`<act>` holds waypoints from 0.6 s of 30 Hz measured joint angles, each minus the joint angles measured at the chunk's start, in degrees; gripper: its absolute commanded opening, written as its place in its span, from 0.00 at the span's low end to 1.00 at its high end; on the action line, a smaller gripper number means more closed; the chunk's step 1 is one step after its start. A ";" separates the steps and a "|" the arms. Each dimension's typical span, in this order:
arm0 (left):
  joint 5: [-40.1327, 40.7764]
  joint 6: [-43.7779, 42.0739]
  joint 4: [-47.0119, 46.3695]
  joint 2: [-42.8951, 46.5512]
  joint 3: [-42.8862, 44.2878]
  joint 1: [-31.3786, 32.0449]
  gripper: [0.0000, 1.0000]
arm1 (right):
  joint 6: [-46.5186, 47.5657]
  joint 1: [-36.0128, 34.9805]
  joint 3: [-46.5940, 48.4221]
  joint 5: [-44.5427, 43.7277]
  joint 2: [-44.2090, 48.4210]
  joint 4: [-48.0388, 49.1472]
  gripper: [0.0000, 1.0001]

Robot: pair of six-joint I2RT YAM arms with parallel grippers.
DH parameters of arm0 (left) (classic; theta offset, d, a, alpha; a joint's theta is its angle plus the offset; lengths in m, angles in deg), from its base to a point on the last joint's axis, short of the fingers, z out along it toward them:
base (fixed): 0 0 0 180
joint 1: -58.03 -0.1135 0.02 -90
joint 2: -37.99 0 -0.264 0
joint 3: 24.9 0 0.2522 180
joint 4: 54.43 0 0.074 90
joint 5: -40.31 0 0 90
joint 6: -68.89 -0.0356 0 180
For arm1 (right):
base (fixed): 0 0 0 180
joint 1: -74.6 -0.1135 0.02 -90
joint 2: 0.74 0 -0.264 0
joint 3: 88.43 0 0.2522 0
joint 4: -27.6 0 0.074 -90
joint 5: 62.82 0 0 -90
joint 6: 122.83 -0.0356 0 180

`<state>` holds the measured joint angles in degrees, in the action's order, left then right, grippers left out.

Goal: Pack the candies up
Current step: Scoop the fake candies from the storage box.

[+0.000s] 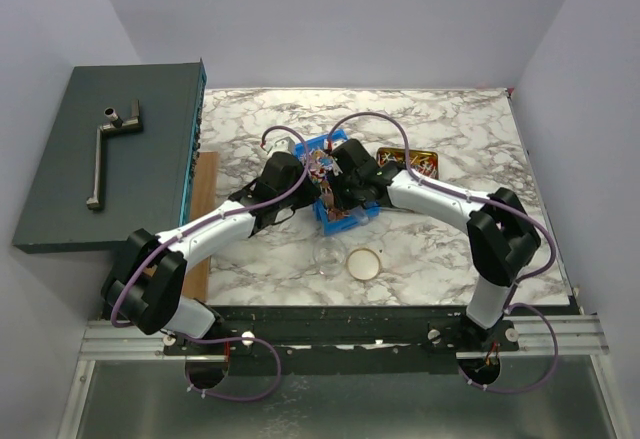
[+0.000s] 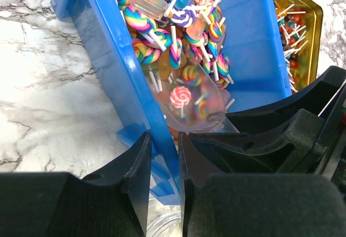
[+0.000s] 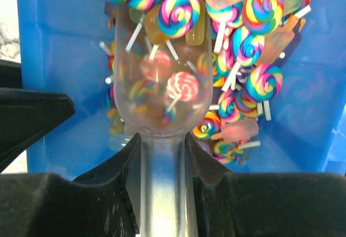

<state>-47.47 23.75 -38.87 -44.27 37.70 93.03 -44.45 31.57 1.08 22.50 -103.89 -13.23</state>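
Note:
The candies (image 3: pixel 254 48) are rainbow swirl lollipops and ice-pop shapes on white sticks, heaped in a blue bin (image 3: pixel 59 59) at mid table (image 1: pixel 350 217). My right gripper (image 3: pixel 162 140) is shut on the handle of a clear plastic scoop (image 3: pixel 162 86), whose bowl lies in the heap and holds a few lollipops. My left gripper (image 2: pixel 164 140) is shut on the blue bin's side wall (image 2: pixel 108 42). The scoop (image 2: pixel 194 105) and the candies (image 2: pixel 167 21) also show in the left wrist view. In the top view both grippers, left (image 1: pixel 305 166) and right (image 1: pixel 347 172), meet over the bin.
A gold tin (image 1: pixel 408 164) with more candies stands right of the bin, also in the left wrist view (image 2: pixel 300 37). A clear jar (image 1: pixel 328 256) and a round gold lid (image 1: pixel 364 263) sit near the front. A grey box (image 1: pixel 110 159) and a wooden board (image 1: pixel 205 219) stand at the left.

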 measured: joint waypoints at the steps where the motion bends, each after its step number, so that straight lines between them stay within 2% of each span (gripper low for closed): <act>1: 0.02 0.02 0.04 0.02 0.00 0.04 0.20 | 0.00 0.00 -0.90 -0.07 0.24 1.64 0.01; 9: 0.33 -0.17 0.85 0.09 0.24 0.46 0.38 | 0.70 0.00 -7.76 -0.17 3.10 11.28 0.01; 18: -0.72 -0.87 5.11 -0.72 1.88 1.66 0.54 | 2.73 0.02 -15.52 -0.28 10.82 15.30 0.01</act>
<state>-48.19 22.88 -33.76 -44.99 39.58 94.69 -41.71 31.59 -14.44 22.21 -93.07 2.07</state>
